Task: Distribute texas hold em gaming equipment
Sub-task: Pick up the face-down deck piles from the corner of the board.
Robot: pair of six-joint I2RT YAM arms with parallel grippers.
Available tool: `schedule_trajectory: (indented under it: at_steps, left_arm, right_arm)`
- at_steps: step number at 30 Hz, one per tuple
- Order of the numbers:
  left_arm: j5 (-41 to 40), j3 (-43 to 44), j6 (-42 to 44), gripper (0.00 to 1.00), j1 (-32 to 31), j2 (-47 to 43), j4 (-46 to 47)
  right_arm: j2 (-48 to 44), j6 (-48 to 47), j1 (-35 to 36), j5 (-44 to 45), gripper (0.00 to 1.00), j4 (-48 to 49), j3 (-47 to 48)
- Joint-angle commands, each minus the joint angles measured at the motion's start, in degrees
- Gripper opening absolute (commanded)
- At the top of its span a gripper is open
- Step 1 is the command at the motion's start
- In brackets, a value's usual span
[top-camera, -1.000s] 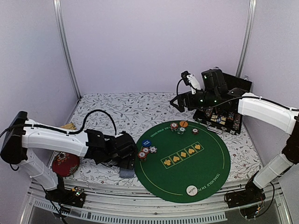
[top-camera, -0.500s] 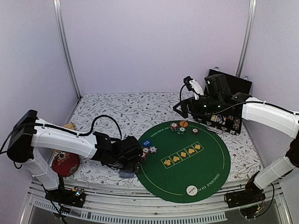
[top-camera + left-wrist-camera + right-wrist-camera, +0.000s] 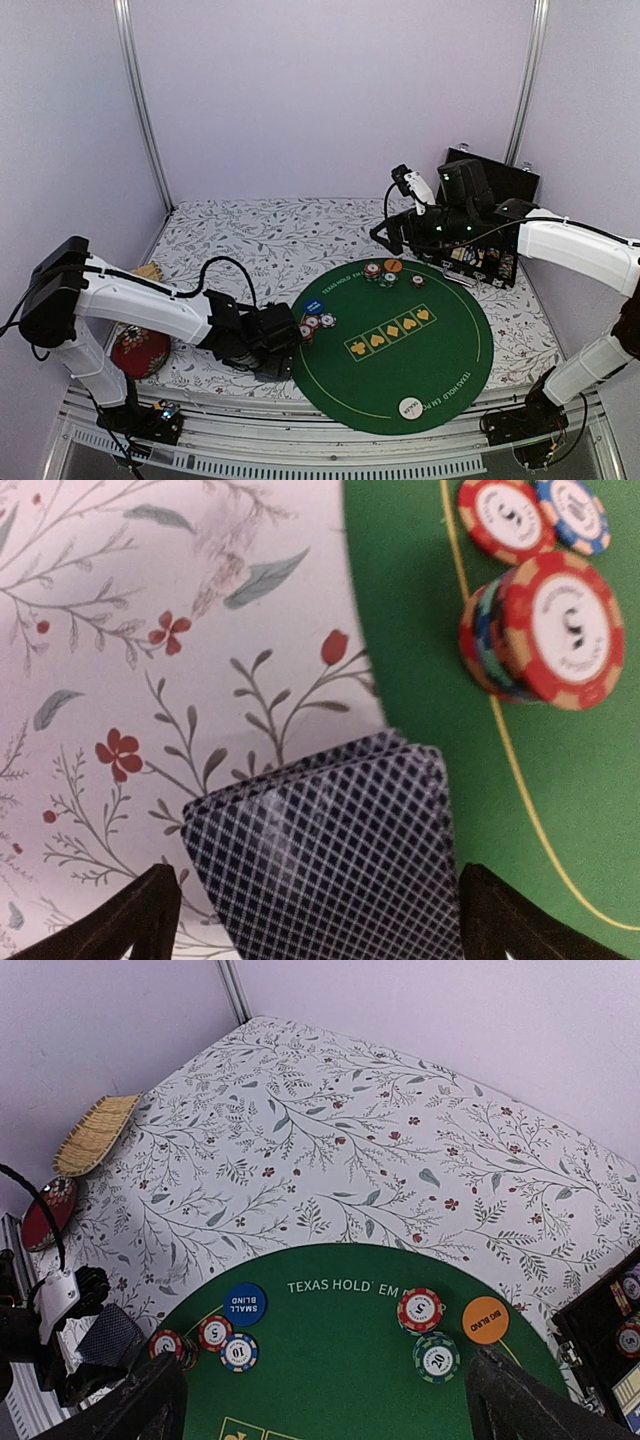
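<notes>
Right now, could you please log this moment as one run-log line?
left gripper: open, astride card deck at mat edge | right gripper: open, empty, raised near mat's far edge

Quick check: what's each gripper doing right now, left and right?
Left gripper: open, jaws either side of the card deck, not clamped on it.
Right gripper: open, empty, above the green mat.

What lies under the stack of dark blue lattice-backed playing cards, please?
The dark blue card stack straddles the round green felt mat's rim, partly on the white floral tablecloth. The rim beneath it is covered.
</notes>
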Motion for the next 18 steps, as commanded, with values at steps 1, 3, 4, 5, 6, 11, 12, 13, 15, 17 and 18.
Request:
schedule_trajectory:
  at_steps: [1,3,4,5,6,11,12,13,15,17,18]
  left_arm:
    - [1.4,-2.9,-0.8,0.98,-0.9,-1.3,0.1]
    - [1.9,-3.7,-0.3,0.98,-1.0,-1.7,1.5]
    - [2.3,-4.2,-0.1,0.97,-0.9,-1.6,2.2]
    - [2.8,-4.6,0.3,0.97,-0.9,-1.5,2.7]
    - [3.3,-5.1,0.5,0.96,-0.8,-1.4,3.1]
    - [4.1,-7.5,1.4,0.90,-0.8,-2.8,3.9]
    - [4.0,-7.9,2.2,0.89,-0.8,-3.6,4.5]
    - [4.0,-8.3,3.2,0.87,-0.8,-4.2,5.2]
    - [4.3,-9.1,5.4,0.84,-0.7,-5.4,7.3]
    - [5.0,-10.0,6.6,0.82,-0.3,-6.2,8.8]
    - [5.6,-10.5,7.1,0.81,0.1,-6.5,9.4]
  right_arm:
    - [-1.1,-0.5,0.1,-0.7,0.99,0.2,0.1]
    - [-0.8,-0.6,0.1,-0.6,0.99,0.1,0.3]
    - [-0.6,-0.6,0.1,-0.6,0.99,0.0,0.5]
    - [-0.4,-0.5,0.1,-0.6,0.99,0.0,0.6]
    - [-0.3,-0.5,0.2,-0.7,0.99,0.0,0.7]
    - [0.2,-0.5,0.1,-0.6,0.99,-0.1,1.0]
    - [0.3,-0.5,0.1,-0.5,0.99,-0.3,1.1]
    - [0.4,-0.5,0.1,-0.4,0.99,-0.3,1.1]
    - [0.4,-0.5,0.1,-0.5,0.99,-0.4,1.1]
    - [0.6,-0.5,0.1,-0.4,0.99,-0.4,1.1]
    - [0.6,-0.4,0.1,-0.4,0.99,-0.5,1.1]
